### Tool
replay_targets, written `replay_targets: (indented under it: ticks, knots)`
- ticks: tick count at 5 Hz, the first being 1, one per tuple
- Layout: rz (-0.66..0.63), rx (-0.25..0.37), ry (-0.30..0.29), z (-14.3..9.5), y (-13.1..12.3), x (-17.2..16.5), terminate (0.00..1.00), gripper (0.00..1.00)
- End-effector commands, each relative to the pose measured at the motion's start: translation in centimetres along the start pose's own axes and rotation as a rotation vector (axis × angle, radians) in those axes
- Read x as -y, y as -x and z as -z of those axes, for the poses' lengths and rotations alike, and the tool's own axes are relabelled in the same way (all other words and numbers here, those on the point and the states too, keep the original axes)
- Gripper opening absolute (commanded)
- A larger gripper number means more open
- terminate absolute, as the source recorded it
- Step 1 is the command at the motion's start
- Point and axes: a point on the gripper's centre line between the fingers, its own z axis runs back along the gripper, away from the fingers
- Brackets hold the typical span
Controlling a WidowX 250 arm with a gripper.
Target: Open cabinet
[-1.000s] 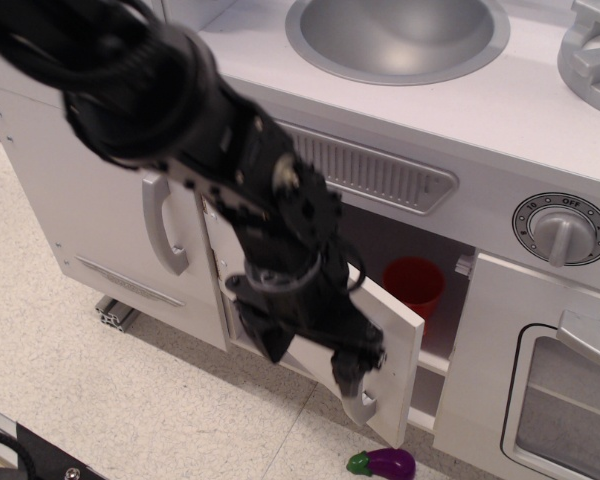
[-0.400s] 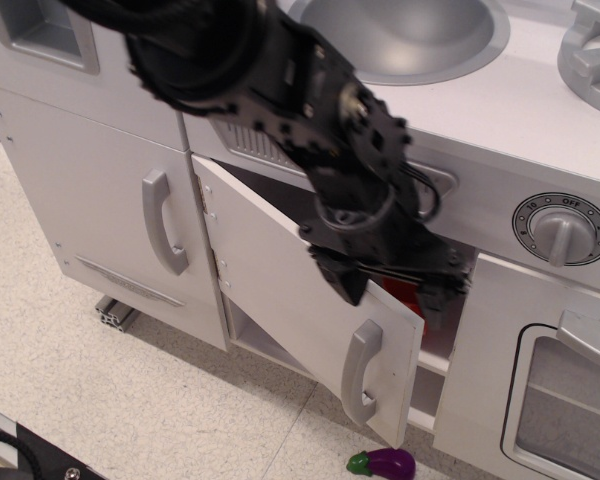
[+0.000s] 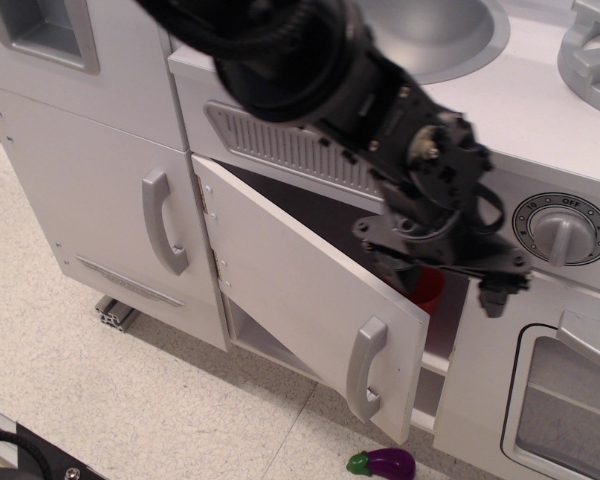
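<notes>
Observation.image shows you the cabinet (image 3: 310, 300) with its door swung partly outward on the left hinges, so you can look into the dark compartment behind it. Its loop handle (image 3: 365, 367) sits near the free lower corner of the door, well below and to the left of the gripper (image 3: 492, 290). Your gripper hangs in front of the opening, above the door's free edge and apart from it, close to the red cup (image 3: 427, 288) inside. You cannot tell how wide the jaws stand, because the black wrist hides them, and nothing is seen held. A knob (image 3: 561, 229) is at the right, and an eggplant (image 3: 382, 463) lies on the floor.
</notes>
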Motion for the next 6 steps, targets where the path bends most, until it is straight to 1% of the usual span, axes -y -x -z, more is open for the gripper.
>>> replay_targets:
  ticks: [1, 2, 3, 4, 5, 6]
  knots:
    - [0.014, 0.028, -0.046, 0.7, -1.2, 0.1, 0.0, 1.0]
    - [0.01, -0.011, -0.085, 2.1, -0.4, -1.8, 0.0, 1.0]
    - [-0.014, -0.07, -0.127, 2.4, 1.1, -4.3, 0.0, 1.0]
    - [-0.076, -0.122, -0.145, 1.9, 2.6, -6.6, 0.0, 1.0]
    - [-0.104, -0.161, -0.178, 1.8, 4.1, -9.1, 0.0, 1.0]
    - [-0.102, -0.206, -0.194, 1.6, 5.2, -11.8, 0.0, 1.0]
